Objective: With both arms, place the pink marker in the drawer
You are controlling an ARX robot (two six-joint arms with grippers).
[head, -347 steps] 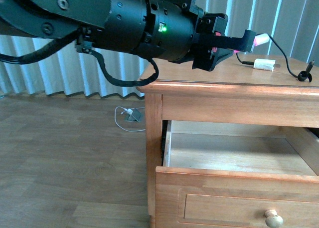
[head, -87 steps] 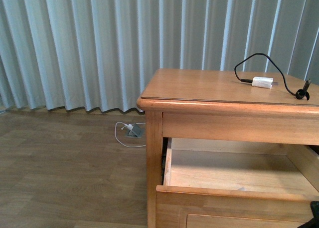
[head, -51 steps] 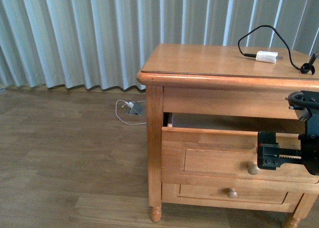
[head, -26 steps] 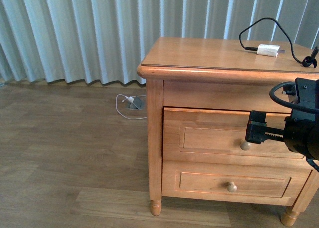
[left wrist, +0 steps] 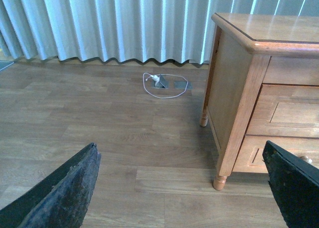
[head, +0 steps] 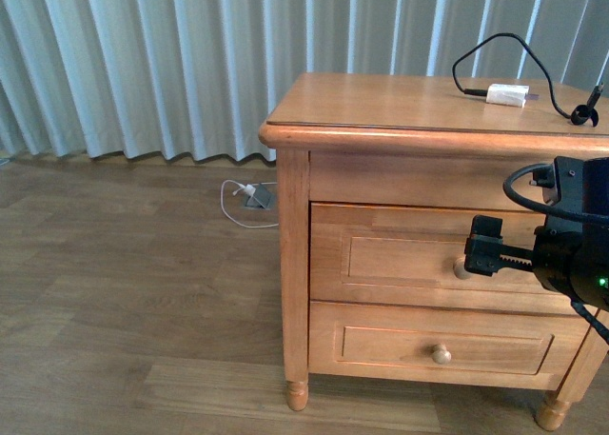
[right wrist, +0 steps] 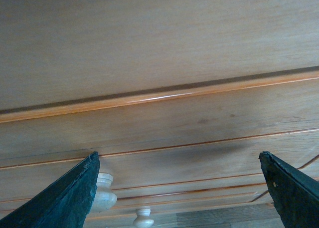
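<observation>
With the drawer (head: 433, 257) flush shut, I see no pink marker; presumably it is inside. Right jaws (head: 473, 253) gape wide, empty, against the knob (head: 462, 269); retracting askew could snag it. Left jaws (left wrist: 179, 188) spread wide, empty.

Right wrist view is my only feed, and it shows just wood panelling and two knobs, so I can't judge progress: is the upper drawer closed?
Observer: Yes. In the front view the drawer sits flush with the frame of the nightstand, and the right gripper is right in front of it.
Operator: Any pink marker left outside?
Observer: None shows in any view. The top holds only a white charger with its black cable.
Operator: And the left arm?
Observer: The left gripper is open above the floor, clear of the nightstand.
</observation>
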